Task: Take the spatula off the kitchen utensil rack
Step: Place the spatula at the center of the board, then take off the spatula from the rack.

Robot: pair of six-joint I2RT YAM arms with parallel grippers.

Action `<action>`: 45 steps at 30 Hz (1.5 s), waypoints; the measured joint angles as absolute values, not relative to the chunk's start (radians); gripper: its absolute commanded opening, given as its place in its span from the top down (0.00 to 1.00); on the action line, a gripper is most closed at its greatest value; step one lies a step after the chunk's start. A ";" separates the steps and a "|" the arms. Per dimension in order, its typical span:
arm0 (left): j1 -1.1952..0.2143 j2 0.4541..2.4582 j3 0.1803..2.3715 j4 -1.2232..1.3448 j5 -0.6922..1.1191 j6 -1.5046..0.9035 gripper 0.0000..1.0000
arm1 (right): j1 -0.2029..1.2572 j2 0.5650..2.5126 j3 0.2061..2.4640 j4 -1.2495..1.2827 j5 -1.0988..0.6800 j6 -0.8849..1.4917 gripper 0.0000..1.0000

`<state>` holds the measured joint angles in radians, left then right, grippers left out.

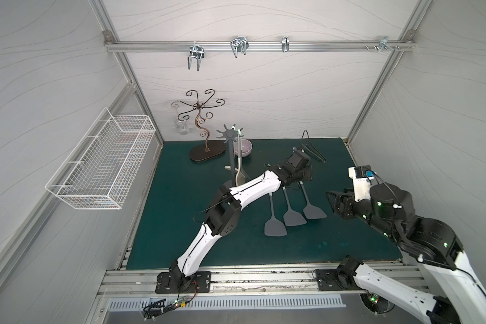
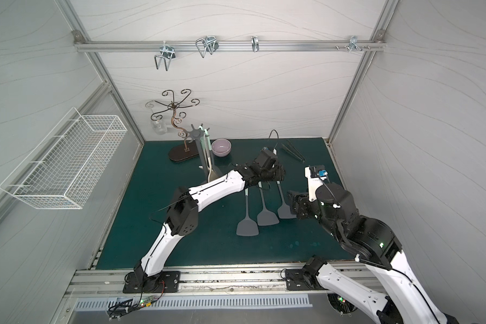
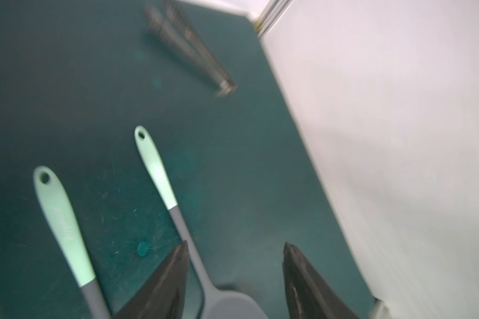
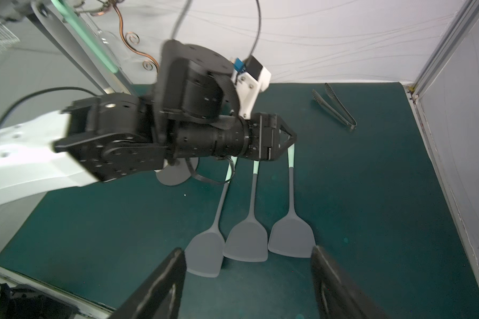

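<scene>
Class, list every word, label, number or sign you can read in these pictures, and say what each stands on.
No text can be read for certain.
Raised script on the mint spatula handle: too blurred to read.
Small dark marks on the white camera mount of the right arm: too small to read.
A small mark on the bronze stand base: too small to read.

I can read no text or number here. One spatula (image 3: 64, 221) has a faint word on its mint handle, too blurred to read. The white camera mount (image 1: 361, 185) has tiny marks, also illegible.
</scene>
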<state>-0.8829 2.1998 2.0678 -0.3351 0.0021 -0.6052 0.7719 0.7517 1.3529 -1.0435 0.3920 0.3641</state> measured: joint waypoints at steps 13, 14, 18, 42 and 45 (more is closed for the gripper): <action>-0.728 1.224 1.570 -0.490 -0.066 -0.294 0.30 | 0.787 1.004 1.261 -0.636 0.173 0.311 0.33; -0.682 1.166 1.556 -0.522 -0.070 -0.286 0.30 | 0.808 1.048 1.255 -0.584 0.161 0.300 0.33; -0.422 1.034 1.534 -0.639 -0.005 -0.286 0.30 | 0.933 1.280 1.271 -0.389 0.121 0.235 0.39; 0.031 1.139 1.223 -0.350 0.701 -0.625 0.39 | 0.902 1.653 1.450 0.044 0.125 0.288 0.62; 0.031 1.139 1.223 -0.344 0.701 -0.624 0.39 | 0.900 1.664 1.451 0.057 0.121 0.288 0.68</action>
